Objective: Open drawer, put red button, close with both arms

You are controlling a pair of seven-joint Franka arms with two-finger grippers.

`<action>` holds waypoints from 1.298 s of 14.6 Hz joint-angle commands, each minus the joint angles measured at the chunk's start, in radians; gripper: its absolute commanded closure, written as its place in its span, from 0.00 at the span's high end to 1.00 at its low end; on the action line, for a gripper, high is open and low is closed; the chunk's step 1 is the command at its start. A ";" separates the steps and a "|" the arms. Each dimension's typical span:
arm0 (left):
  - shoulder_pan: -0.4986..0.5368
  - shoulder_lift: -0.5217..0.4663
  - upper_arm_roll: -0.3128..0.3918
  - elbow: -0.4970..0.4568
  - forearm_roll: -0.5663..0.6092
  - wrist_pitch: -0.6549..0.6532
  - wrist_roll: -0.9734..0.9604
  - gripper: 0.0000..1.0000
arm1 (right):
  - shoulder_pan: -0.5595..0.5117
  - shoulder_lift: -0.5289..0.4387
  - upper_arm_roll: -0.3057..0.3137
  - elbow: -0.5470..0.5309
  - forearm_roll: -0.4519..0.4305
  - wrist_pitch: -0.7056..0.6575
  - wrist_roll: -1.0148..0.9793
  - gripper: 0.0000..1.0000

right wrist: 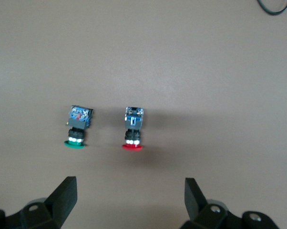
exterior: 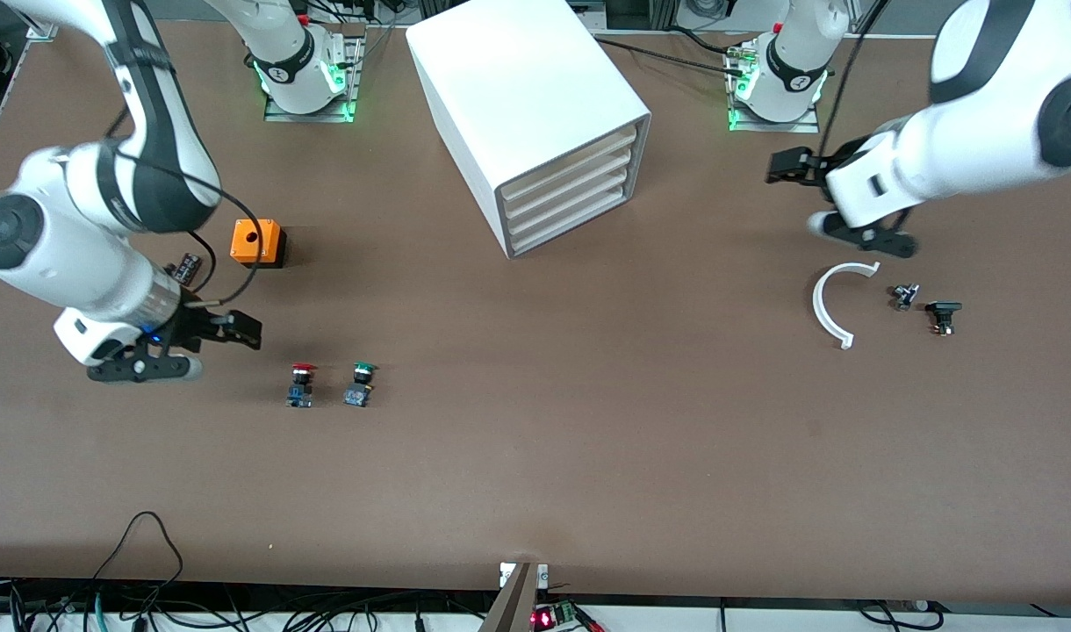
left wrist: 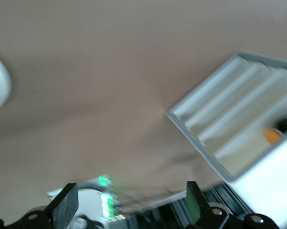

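Note:
The red button [exterior: 301,383] stands on the brown table toward the right arm's end, beside a like switch with a green cap [exterior: 360,383]. My right gripper [exterior: 226,351] hovers open and empty close beside the red button [right wrist: 133,131], which lies just ahead of its fingertips [right wrist: 67,191]. The white cabinet [exterior: 527,96] stands mid-table, farther from the front camera, and every cream-fronted drawer [exterior: 571,195] in it is shut. My left gripper [exterior: 794,197] hangs open and empty over the table toward the left arm's end, facing the cabinet front [left wrist: 229,124].
An orange box with a hole [exterior: 257,242] and a small dark part [exterior: 187,267] sit near the right arm. A white curved strip [exterior: 836,303] and two small black parts [exterior: 904,296] [exterior: 943,316] lie below the left gripper. Cables run along the table's near edge.

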 commanded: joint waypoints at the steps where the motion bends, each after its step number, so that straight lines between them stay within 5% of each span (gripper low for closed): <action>1: 0.002 0.090 0.004 0.018 -0.142 -0.064 0.036 1.00 | 0.006 0.074 0.001 0.008 0.004 0.074 -0.003 1.00; 6: -0.011 0.207 -0.011 -0.070 -0.442 0.072 0.296 1.00 | 0.019 0.197 -0.001 0.011 0.004 0.241 -0.001 1.00; 12: -0.008 0.156 -0.104 -0.425 -0.756 0.438 0.649 1.00 | 0.019 0.328 -0.001 0.017 0.002 0.392 -0.003 1.00; 15: -0.008 0.159 -0.129 -0.499 -0.864 0.477 0.763 0.99 | 0.019 0.354 -0.001 0.019 0.004 0.420 -0.004 1.00; 17: -0.010 0.164 -0.131 -0.525 -0.876 0.477 0.809 0.91 | 0.019 0.352 -0.001 0.029 0.004 0.414 -0.009 0.92; 19: -0.011 0.167 -0.134 -0.536 -0.902 0.477 0.832 0.90 | 0.019 0.351 -0.002 0.031 0.004 0.408 -0.010 0.69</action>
